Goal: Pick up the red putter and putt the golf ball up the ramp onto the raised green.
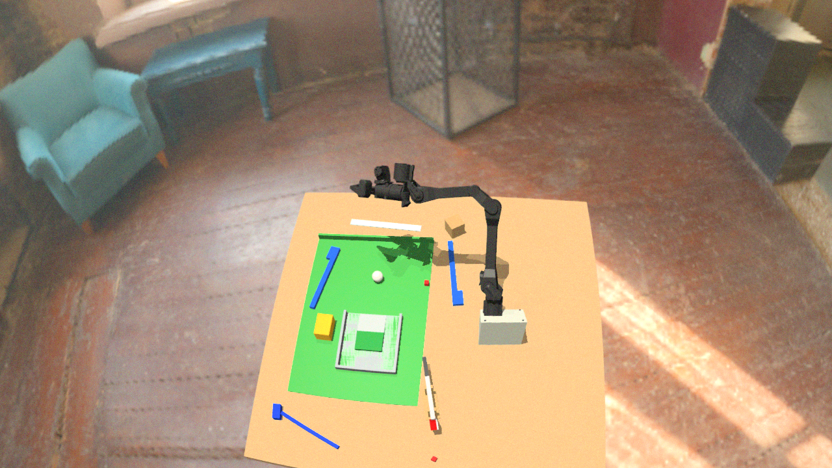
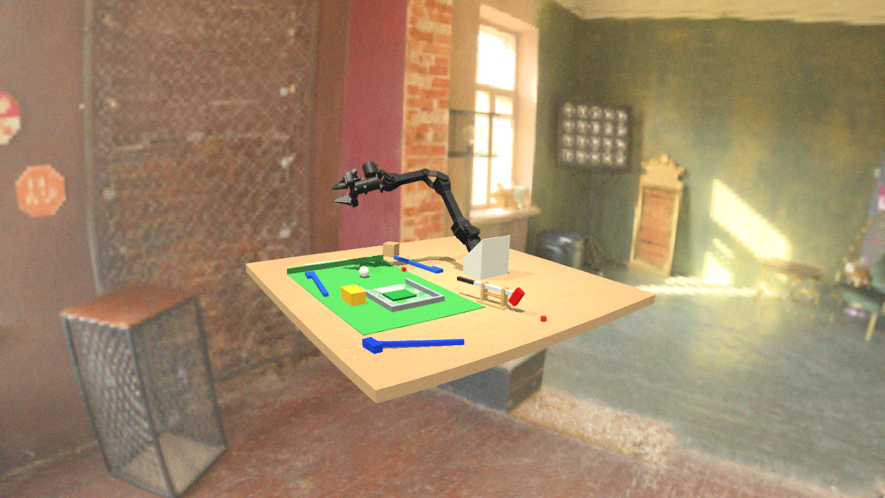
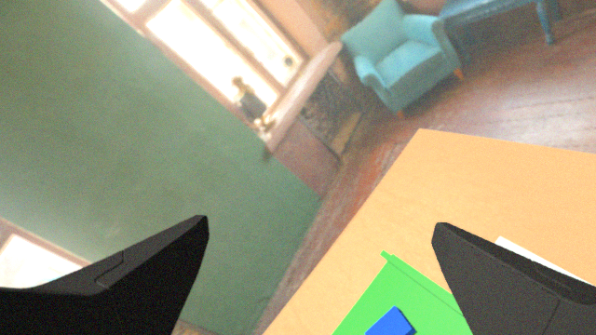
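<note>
My gripper point(image 1: 352, 188) point(image 2: 334, 193) point(image 3: 321, 230) is open and empty, held high above the far edge of the table, away from the putter. The red putter point(image 1: 430, 398) point(image 2: 516, 296) has a red head, white shaft and black grip; it rests on a small wooden stand beside the mat's near right corner. The white golf ball point(image 1: 377, 276) point(image 2: 364, 271) sits on the green mat point(image 1: 308, 372) point(image 2: 371, 323), between the far green wall and the ramp. The raised dark green square point(image 1: 369, 340) point(image 2: 401, 295) lies inside the grey-walled ramp frame point(image 1: 367, 370) point(image 2: 417, 303). The wrist view shows neither the red putter nor the ball.
A yellow block point(image 1: 324, 326) point(image 2: 353, 294) stands left of the ramp. Blue putters lie on the mat point(image 1: 323, 281), right of it point(image 1: 453, 270) and near the front point(image 1: 308, 429). A wooden cube point(image 1: 454, 225) and a white strip point(image 1: 385, 224) lie beyond. Small red cubes point(image 1: 426, 283) point(image 1: 433, 459) are there too.
</note>
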Robot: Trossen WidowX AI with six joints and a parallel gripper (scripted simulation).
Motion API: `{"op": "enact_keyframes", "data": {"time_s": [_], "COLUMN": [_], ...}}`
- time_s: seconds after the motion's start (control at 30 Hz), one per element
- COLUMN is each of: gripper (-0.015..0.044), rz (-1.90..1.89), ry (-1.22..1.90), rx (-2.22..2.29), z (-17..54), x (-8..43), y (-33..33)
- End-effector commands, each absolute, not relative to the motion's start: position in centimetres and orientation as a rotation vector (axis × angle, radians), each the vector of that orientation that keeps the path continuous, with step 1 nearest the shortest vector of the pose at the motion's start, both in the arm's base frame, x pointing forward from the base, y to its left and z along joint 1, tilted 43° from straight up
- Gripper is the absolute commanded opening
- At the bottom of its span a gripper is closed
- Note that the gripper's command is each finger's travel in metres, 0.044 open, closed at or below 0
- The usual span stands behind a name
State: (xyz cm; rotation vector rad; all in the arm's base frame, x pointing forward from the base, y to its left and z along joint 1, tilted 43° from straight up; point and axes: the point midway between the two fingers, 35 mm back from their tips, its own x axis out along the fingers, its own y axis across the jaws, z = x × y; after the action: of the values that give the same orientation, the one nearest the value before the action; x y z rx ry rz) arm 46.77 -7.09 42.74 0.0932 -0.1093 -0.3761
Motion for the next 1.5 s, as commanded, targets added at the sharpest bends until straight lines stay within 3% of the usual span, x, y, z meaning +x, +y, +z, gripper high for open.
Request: {"op": "enact_keyframes", "data": {"time_s": [0.0, 0.3, 0.6, 1.03, 1.33, 1.47], "gripper": [0.044, 0.044, 0.044, 0.044, 0.044, 0.044], "rz": [-0.307, -0.102, 0.166, 0.676, 1.128, 1.167], "ry": [0.084, 0.437, 0.757, 1.181, 1.463, 1.486], "rx": [-0.018, -0.277, -0.593, -1.171, -1.668, -1.71], "z": [36.4, 24.1, 11.9, -3.6, -10.4, -10.7], "x": [49.4, 51.0, 47.8, 35.1, 22.8, 21.8], "y": [-3.7, 4.7, 12.6, 19.8, 18.7, 18.2]}}
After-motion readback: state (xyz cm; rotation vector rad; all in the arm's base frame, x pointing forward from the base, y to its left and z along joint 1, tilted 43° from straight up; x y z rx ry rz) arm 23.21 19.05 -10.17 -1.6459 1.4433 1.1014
